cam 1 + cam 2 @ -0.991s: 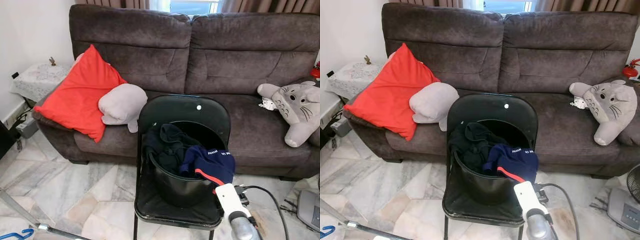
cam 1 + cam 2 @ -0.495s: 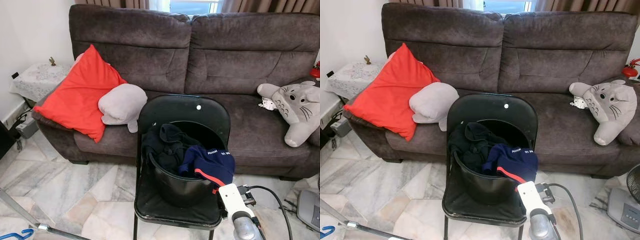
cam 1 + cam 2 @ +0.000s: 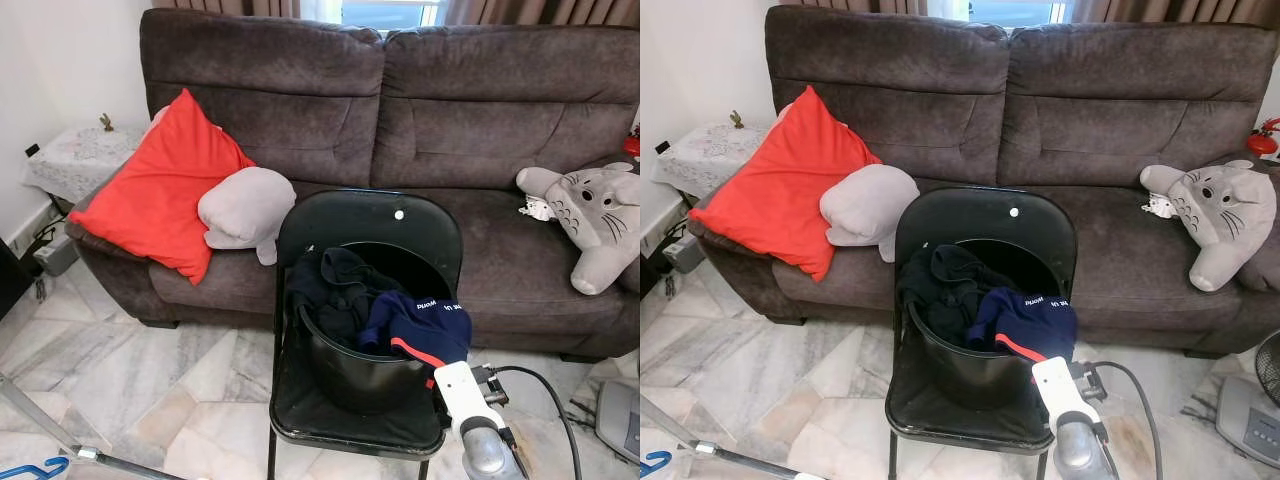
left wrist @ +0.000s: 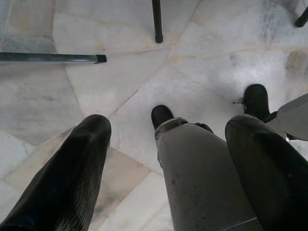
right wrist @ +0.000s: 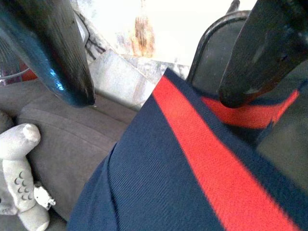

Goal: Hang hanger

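Observation:
A blue hanger (image 3: 30, 468) lies at the bottom-left corner on the floor, beside a grey metal bar (image 3: 40, 420). My right arm (image 3: 462, 398) reaches in low beside the black chair (image 3: 368, 225). In the right wrist view, my right gripper (image 5: 154, 98) is open just over a navy garment with a red stripe (image 5: 192, 168), which hangs over the rim of the black bucket (image 3: 355, 375). In the left wrist view, my left gripper (image 4: 171, 125) hangs open over the marble floor (image 4: 120, 86), above my own leg (image 4: 202, 178).
The bucket of dark clothes (image 3: 335, 285) sits on the chair in front of a brown sofa (image 3: 400, 120). A red cushion (image 3: 165, 180), a grey pillow (image 3: 245, 205) and a grey plush toy (image 3: 595, 220) lie on the sofa. A small side table (image 3: 75, 155) stands at the left.
My right wrist has wavered slightly beside the chair, a little right and back. My left gripper has also moved a little. Everything else stays as it was.

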Controlling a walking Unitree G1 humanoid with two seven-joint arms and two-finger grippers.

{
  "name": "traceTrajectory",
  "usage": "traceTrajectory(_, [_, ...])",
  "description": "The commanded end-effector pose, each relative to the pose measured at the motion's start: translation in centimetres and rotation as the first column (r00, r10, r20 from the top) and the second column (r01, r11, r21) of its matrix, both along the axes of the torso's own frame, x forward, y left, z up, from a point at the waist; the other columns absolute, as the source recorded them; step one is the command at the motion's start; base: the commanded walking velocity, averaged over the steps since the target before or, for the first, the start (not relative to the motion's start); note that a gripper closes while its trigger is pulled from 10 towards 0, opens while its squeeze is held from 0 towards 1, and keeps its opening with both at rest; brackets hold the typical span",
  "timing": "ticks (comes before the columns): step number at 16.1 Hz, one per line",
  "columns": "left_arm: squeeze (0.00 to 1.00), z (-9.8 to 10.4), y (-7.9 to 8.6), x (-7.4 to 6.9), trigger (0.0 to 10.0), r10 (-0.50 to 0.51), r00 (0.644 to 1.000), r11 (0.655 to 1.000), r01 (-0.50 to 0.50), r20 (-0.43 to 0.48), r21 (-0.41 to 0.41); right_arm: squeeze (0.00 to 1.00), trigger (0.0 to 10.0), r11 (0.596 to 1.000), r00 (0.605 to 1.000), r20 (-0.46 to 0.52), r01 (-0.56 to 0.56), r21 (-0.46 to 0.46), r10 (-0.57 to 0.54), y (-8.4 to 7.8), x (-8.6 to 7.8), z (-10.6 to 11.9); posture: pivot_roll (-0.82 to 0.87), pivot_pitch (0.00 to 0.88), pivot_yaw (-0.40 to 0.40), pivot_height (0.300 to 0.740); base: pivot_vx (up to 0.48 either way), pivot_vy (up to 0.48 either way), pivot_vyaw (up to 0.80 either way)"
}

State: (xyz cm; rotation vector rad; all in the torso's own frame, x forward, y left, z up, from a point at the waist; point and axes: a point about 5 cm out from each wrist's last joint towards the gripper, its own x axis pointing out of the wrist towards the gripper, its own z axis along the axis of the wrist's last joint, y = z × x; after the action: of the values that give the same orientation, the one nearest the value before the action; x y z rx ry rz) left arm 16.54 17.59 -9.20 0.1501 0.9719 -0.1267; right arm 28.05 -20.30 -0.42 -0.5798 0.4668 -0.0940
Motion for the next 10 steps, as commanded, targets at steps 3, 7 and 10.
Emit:
traceTrajectory(3, [0.00,-0.2,0.7,-0.5,10.0,0.004,1.000,1.000,-0.003,-0.024,0.016,0.00,10.0,1.000,1.000,-0.007,0.009,-0.021,-0.010,-0.7,0.3,0.2,-0.03,0.051,0.019,0.740,0.000,0.000,0.00])
traceTrajectory(7, [0.00,-0.1,0.9,-0.5,10.0,0.004,1.000,1.000,-0.003,-0.025,0.017,0.00,10.0,0.996,0.998,0.007,0.062,-0.059,-0.061,-1.4,0.4,0.4,-0.03,0.052,0.023,0.740,0.000,0.000,0.00])
traceTrajectory(10, [0.00,-0.1,1.0,-0.4,10.0,0.002,1.000,1.000,-0.002,-0.022,0.019,0.00,10.0,0.992,0.996,0.028,0.090,-0.088,-0.088,-1.7,0.4,0.6,-0.03,0.052,0.025,0.740,0.000,0.000,0.00])
